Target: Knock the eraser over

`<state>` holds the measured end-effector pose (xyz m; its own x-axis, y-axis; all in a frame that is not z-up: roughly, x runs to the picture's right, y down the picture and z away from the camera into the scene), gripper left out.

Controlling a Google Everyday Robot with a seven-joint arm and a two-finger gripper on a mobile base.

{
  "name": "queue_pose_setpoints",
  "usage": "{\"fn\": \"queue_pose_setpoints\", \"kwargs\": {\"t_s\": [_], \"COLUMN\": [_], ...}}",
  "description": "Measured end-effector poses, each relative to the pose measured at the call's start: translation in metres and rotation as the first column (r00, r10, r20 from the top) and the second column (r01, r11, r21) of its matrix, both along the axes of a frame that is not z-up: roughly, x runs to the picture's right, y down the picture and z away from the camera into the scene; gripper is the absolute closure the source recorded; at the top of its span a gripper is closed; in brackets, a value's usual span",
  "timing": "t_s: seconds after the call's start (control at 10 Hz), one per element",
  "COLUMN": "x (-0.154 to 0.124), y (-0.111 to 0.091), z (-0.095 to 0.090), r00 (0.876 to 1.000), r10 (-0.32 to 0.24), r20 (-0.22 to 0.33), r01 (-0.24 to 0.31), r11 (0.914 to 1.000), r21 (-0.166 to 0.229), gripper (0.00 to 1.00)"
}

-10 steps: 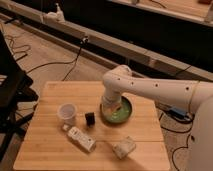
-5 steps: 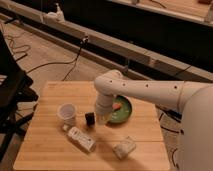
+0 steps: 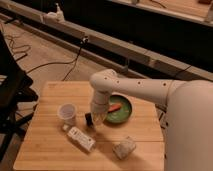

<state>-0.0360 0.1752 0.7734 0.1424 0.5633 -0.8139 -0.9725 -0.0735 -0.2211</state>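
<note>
The eraser (image 3: 88, 119) is a small black block on the wooden table (image 3: 50, 147), just right of the white cup (image 3: 67, 113). Only its left part shows; the rest is hidden behind my arm's end. My gripper (image 3: 97, 120) hangs down from the white arm (image 3: 135, 90) right against the eraser's right side, between it and the green plate (image 3: 122, 114). Whether the eraser stands or leans I cannot tell.
A long white bottle-like object (image 3: 81, 138) lies in front of the cup. A pale grey-beige sponge block (image 3: 124, 148) lies at the front right. The green plate holds an orange piece (image 3: 115, 107). A dark chair (image 3: 12, 95) stands left of the table.
The arm has swung left from above the green plate, bringing the gripper down beside the eraser. The plate is now uncovered. The other objects have not moved.
</note>
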Motion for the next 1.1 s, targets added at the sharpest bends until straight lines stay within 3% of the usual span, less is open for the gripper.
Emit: {"fn": "queue_pose_setpoints", "kwargs": {"t_s": [0.2, 0.5, 0.8, 0.9, 1.1], "x": [-0.003, -0.009, -0.019, -0.019, -0.017], "y": [-0.015, -0.067, -0.104, -0.120, -0.124], "z": [0.020, 0.043, 0.048, 0.048, 0.049], "r00": [0.999, 0.993, 0.985, 0.980, 0.978], "r10": [0.037, 0.114, 0.172, 0.197, 0.207], "r20": [-0.012, -0.014, 0.014, 0.021, 0.020], "r01": [-0.037, -0.113, -0.172, -0.197, -0.207], "r11": [0.9993, 0.9889, 0.9725, 0.9627, 0.9592], "r21": [0.008, 0.097, 0.158, 0.185, 0.193], "gripper": [1.00, 1.00, 1.00, 1.00, 0.97]}}
